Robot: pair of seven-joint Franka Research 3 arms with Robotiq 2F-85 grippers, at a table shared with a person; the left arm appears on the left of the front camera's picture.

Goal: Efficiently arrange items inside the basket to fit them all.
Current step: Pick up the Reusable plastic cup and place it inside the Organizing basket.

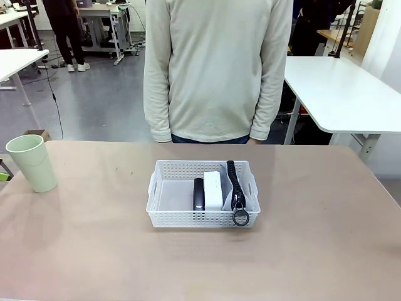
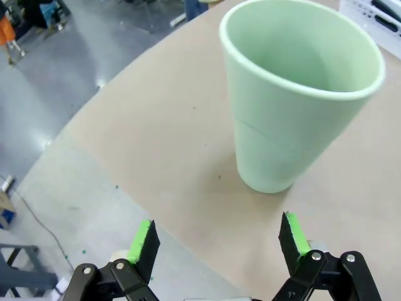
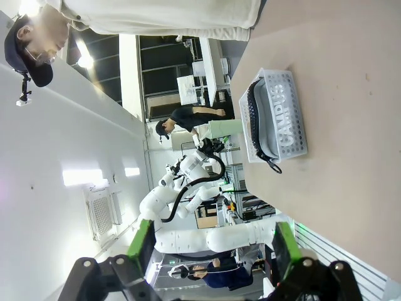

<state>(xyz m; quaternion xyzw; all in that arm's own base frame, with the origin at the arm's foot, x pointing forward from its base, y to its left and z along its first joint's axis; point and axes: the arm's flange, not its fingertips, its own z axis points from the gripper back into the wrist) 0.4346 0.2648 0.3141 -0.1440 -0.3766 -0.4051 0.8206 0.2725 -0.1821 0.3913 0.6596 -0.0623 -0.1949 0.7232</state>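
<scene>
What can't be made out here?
- Stapler: front view, lower part behind the basket wall.
- Pouch: front view, edge-on, print unreadable.
- Box and stapler: right wrist view, hidden behind the pouch.
- Cup inside bottom: left wrist view, hidden by its own wall.

smooth matt pale green cup (image 2: 294, 94) just ahead of the left hand (image 2: 218, 229), green rubbery pads (image 2: 141, 241) on black plastic fingers, perforated white plastic basket (image 1: 164, 216), grey cloth pouch (image 3: 266, 113), smooth matt beige tabletop (image 1: 94, 251)
</scene>
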